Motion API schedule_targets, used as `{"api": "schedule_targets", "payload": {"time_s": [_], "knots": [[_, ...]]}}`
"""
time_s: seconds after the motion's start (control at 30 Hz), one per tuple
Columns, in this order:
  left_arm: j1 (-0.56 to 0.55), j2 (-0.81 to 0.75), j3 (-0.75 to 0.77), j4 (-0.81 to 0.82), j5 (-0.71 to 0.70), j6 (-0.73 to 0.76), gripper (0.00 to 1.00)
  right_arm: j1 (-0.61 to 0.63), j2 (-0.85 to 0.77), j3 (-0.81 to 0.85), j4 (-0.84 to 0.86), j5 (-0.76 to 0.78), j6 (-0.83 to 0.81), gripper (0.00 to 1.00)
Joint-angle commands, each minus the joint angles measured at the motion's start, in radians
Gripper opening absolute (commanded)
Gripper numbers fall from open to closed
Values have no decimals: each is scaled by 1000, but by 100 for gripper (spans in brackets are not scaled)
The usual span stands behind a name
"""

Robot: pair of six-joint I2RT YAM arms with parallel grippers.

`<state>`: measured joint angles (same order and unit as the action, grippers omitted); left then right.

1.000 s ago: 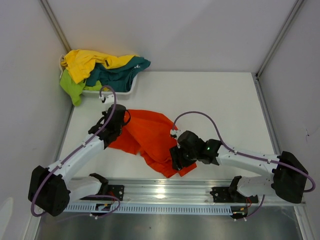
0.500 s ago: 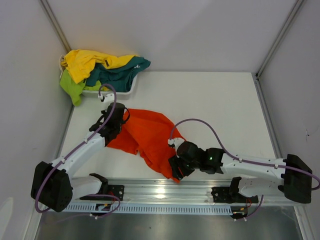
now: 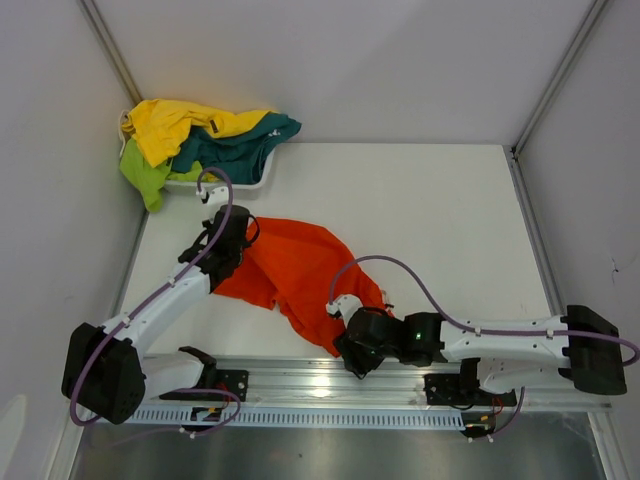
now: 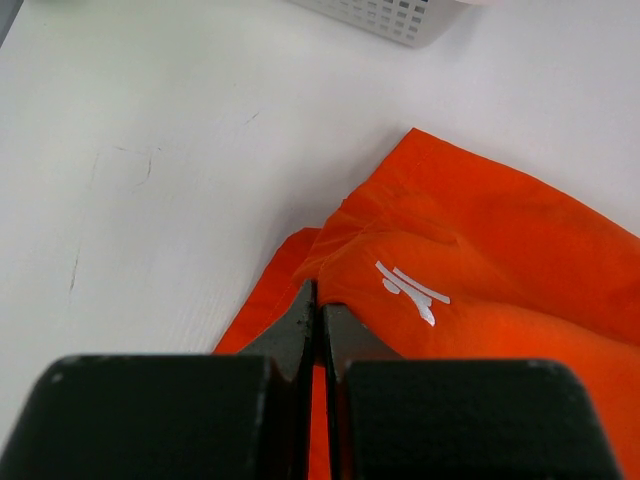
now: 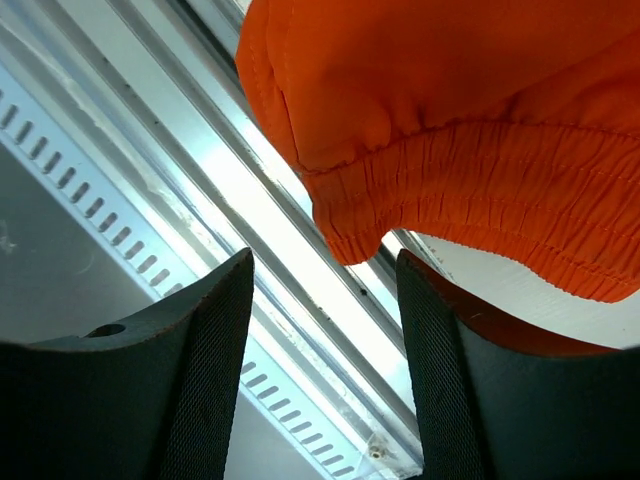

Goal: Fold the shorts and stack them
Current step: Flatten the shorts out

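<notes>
Because each wrist housing covers its own fingers from above, the overhead view shows neither grip; only the wrist cameras do. The orange shorts (image 3: pixel 300 270) lie crumpled on the near-left part of the bench (image 3: pixel 440 220), stretched between the two arms, with their near corner hidden under the right arm. The left pincer (image 4: pixel 318 305) is closed tight on a raised fold at the far-left edge of the garment, just beside a white mark (image 4: pixel 412 285). The right pincer (image 5: pixel 322 262) stands wide, and the elastic waistband hangs down to its fingertips above the metal rail (image 5: pixel 150 130). Whether cloth touches either right finger cannot be told. In the far-left corner a yellow pair (image 3: pixel 165 125), a teal pair (image 3: pixel 235 148) and a lime-green pair (image 3: pixel 145 175) heap over a white basket (image 3: pixel 240 183), covering most of it.
</notes>
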<state>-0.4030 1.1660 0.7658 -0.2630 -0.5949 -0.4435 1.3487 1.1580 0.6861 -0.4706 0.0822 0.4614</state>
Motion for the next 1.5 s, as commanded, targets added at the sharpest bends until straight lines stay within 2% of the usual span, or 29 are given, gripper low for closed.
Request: {"api": "schedule_targets", "payload": {"time_s": [0.0, 0.27, 0.47, 0.67, 0.8, 0.83, 0.9, 1.0, 1.1, 1.23, 1.33, 1.37, 1.47], "knots": [[10, -3, 21, 31, 9, 15, 0, 27, 37, 9, 32, 114, -20, 60], [10, -14, 17, 31, 12, 19, 0, 30, 127, 24, 69, 160, -41, 57], [10, -12, 15, 33, 14, 20, 0, 36, 131, 30, 64, 183, -53, 50], [10, -12, 13, 34, 12, 20, 0, 59, 152, 39, 55, 218, -58, 49], [10, -14, 10, 34, 12, 20, 0, 73, 169, 50, 49, 228, -58, 31], [10, -14, 10, 36, 12, 20, 0, 76, 173, 53, 46, 231, -56, 18], [10, -15, 9, 38, 14, 19, 0, 78, 180, 64, 27, 237, -61, 3], [10, -17, 12, 34, 12, 14, 0, 69, 167, 82, -20, 312, -56, 0], [10, -19, 29, 22, 18, -4, 0, 12, 111, 121, -43, 301, -59, 0], [10, -17, 101, 10, 47, -18, 0, -89, 34, 223, -131, 372, -84, 0], [10, -9, 196, -16, 63, -20, 0, -229, -29, 338, -223, 407, -147, 0], [10, -3, 272, -25, 64, -17, 0, -297, -56, 367, -229, 412, -165, 0], [10, 7, 383, -71, 57, -3, 0, -379, -83, 494, -253, 447, -219, 0]]}}
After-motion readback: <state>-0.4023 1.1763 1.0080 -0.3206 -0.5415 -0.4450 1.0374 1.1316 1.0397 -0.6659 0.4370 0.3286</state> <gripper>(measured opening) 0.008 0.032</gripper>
